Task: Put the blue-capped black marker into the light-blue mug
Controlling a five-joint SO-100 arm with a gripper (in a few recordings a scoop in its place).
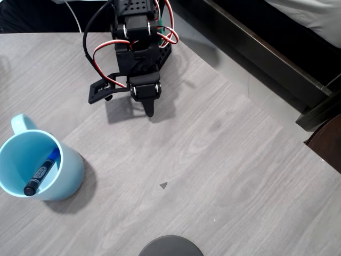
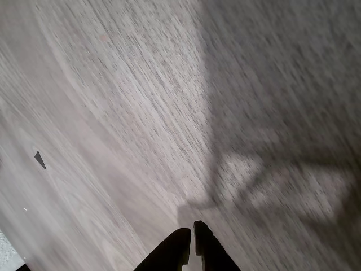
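The light-blue mug (image 1: 40,165) stands at the left of the table in the overhead view, handle toward the top left. Inside it the blue-capped black marker (image 1: 41,172) leans against the wall, black end low at the front, blue cap higher up. My black gripper (image 1: 149,109) hangs over bare table near the arm's base, well to the right of and above the mug in the picture. Its fingers (image 2: 190,243) come together at their tips with nothing between them in the wrist view.
The grey wood-grain table (image 1: 224,176) ends at a diagonal edge on the right beside a dark frame (image 1: 266,53). A small dark triangle mark (image 1: 163,185) lies mid-table. A dark round object (image 1: 170,246) sits at the bottom edge.
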